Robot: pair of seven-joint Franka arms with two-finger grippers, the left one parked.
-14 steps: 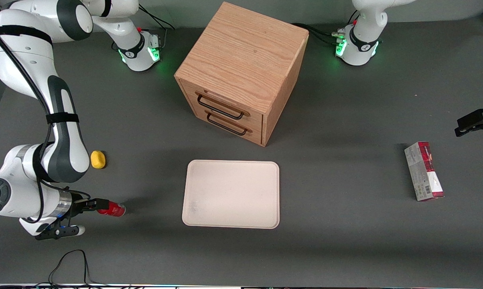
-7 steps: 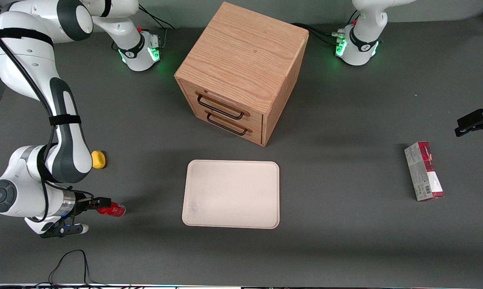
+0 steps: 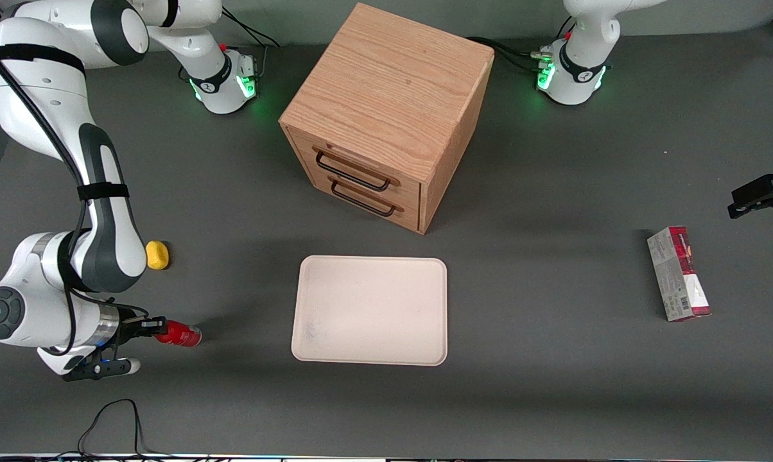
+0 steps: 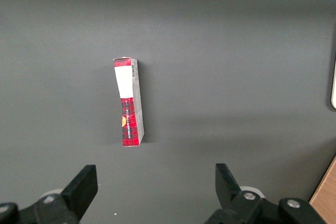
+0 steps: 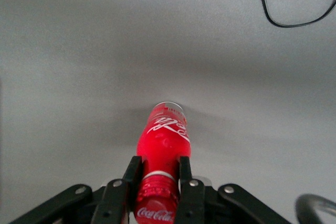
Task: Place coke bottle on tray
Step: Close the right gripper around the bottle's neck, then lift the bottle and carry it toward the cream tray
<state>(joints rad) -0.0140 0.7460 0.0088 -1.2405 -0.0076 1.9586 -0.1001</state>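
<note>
The coke bottle point(image 3: 180, 335) is small and all red. It stands upright on the dark table toward the working arm's end, with its cap toward my gripper. My right gripper point(image 3: 158, 328) is well above the table and shut on the bottle's neck. In the right wrist view the two black fingers point(image 5: 132, 169) press on each side of the neck of the coke bottle point(image 5: 163, 135), just above the shiny cap, and my gripper point(image 5: 157, 165) holds it. The cream-pink tray point(image 3: 369, 310) lies flat beside the bottle, toward the table's middle, with nothing on it.
A wooden two-drawer cabinet point(image 3: 386, 115) stands farther from the front camera than the tray. A small yellow lump point(image 3: 157, 255) lies by my arm. A red-and-grey carton point(image 3: 678, 273) lies toward the parked arm's end. A black cable point(image 3: 113, 417) loops near the front edge.
My wrist has shifted slightly and the fingers have settled on the bottle's neck. The bottle still stands in the same spot on the table.
</note>
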